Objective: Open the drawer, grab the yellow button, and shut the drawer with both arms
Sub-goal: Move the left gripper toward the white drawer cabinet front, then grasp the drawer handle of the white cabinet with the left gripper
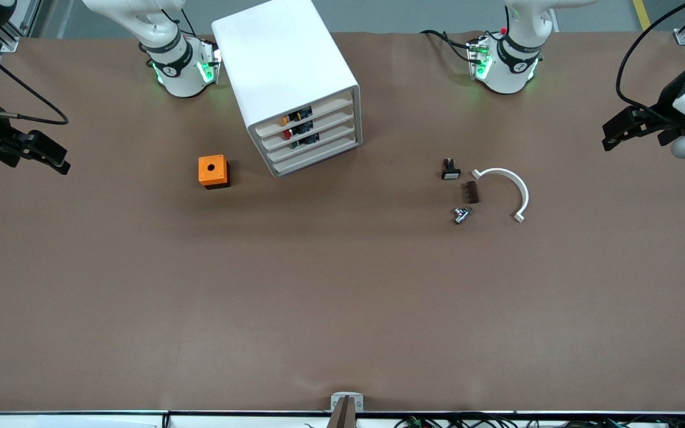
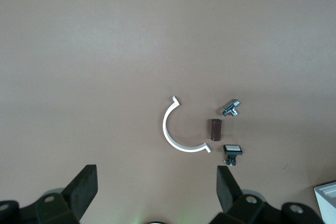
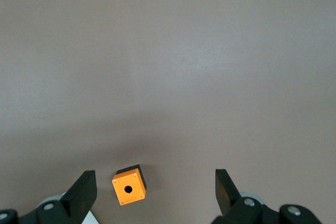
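The white cabinet [image 1: 286, 65] stands toward the right arm's end of the table. Its four drawer fronts sit flush, and the drawer [image 1: 324, 110] is the topmost one. The button's orange-yellow cap [image 1: 285, 119] shows at that drawer's front. My right gripper [image 1: 60, 161] hangs open at the right arm's end of the table with nothing between its fingers. In the right wrist view the right gripper [image 3: 155, 177] is over bare table beside the orange box [image 3: 129, 188]. My left gripper [image 1: 610, 137] hangs open and empty at the left arm's end, and the left wrist view shows it [image 2: 156, 174] over bare table.
An orange box with a hole [image 1: 213, 171] sits beside the cabinet. Toward the left arm's end lie a white half ring [image 1: 506, 184], a brown block [image 1: 471, 192], a metal fitting [image 1: 461, 214] and a small black switch [image 1: 450, 170]. Red- and green-capped buttons show in lower drawers.
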Controlling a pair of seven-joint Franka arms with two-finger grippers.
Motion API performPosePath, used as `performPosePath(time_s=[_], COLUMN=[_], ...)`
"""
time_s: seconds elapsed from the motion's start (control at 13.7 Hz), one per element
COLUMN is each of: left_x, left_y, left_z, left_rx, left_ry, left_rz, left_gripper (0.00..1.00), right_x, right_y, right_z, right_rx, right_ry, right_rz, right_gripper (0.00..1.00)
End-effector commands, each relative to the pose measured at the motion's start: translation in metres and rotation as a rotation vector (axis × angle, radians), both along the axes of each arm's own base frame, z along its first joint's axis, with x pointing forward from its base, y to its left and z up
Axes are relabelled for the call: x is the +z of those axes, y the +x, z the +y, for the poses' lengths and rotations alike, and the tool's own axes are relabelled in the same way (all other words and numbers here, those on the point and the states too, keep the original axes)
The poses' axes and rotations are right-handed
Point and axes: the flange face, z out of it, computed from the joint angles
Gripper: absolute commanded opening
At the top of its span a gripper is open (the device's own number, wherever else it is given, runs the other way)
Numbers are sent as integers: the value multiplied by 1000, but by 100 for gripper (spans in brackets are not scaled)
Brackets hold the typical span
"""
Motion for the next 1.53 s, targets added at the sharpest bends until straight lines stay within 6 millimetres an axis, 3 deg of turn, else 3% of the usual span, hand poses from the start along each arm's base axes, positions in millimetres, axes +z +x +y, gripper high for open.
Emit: performPosePath(time_s=[0.0, 0.15, 0.44, 0.73, 0.88, 1.09, 1.46], left_x=[3, 5, -22, -94, -145, -187, -253], left_y=[1, 2, 27, 65, 83, 109, 111], left_z=[3, 4, 4, -13, -19, -49, -141], left_rx=[-9, -11, -22, -28, -17, 117, 438], left_ry=[21, 20, 13, -11, -15, 1, 51], left_rz=[2, -4, 43, 115, 185, 219, 296], left_gripper=[100, 100, 100, 100, 100, 100, 100], right_x=[3, 4, 4, 4, 4, 4, 4], right_y=[-3, -3, -3, -3, -3, -3, -3], right_z=[3, 3, 4, 6, 6, 7, 9], right_rx=[-8, -8, -7, -4, -4, -2, 2], right_ry=[-8, -8, -8, -8, -8, -8, -8], right_rz=[-2, -5, -7, -7, -7, -7, -5], right_gripper=[100, 100, 100, 100, 100, 100, 100])
